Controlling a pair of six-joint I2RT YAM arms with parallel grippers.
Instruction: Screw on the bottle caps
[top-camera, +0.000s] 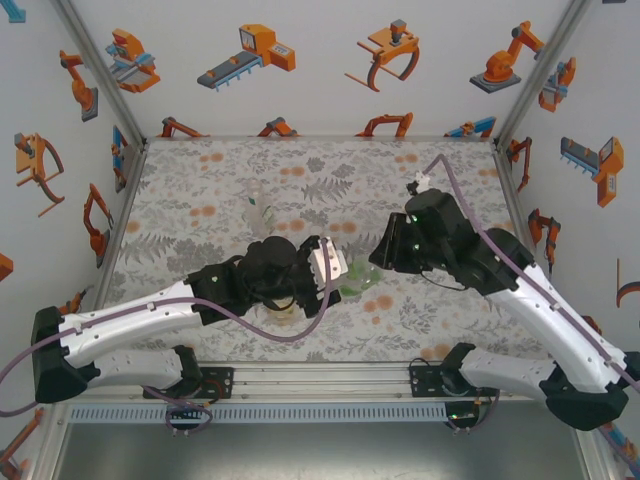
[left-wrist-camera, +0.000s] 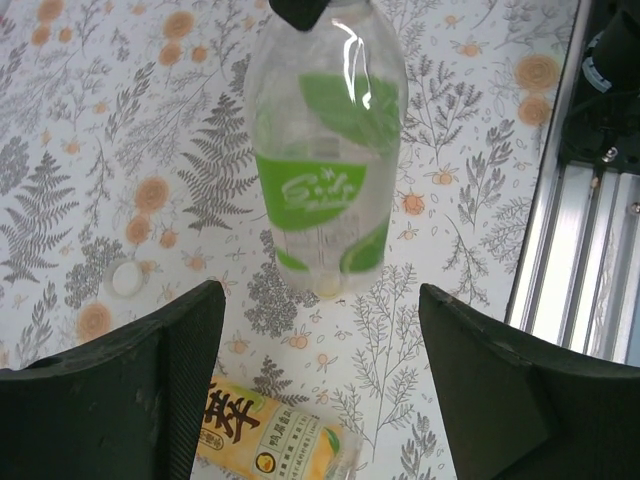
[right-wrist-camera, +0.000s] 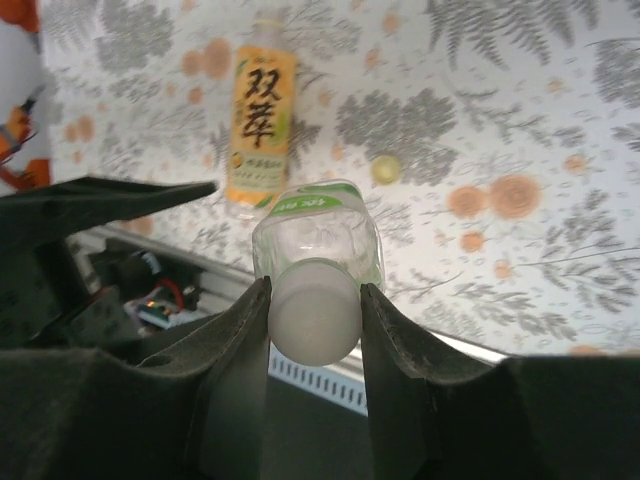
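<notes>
Progress: white cap (right-wrist-camera: 313, 325) sits on green-labelled bottle (right-wrist-camera: 318, 235); tightness unclear.
Right pincer (right-wrist-camera: 315, 300): clamped on that cap.
Left pincer (left-wrist-camera: 320, 310): partly open, empty.
Remaining: amber bottle (right-wrist-camera: 258, 130) and loose cap (right-wrist-camera: 385, 170) lie on tabletop (right-wrist-camera: 520, 100).

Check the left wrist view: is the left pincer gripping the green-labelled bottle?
No, the left pincer stands open, its fingers spread wide and touching nothing of the green-labelled bottle beyond them.
</notes>
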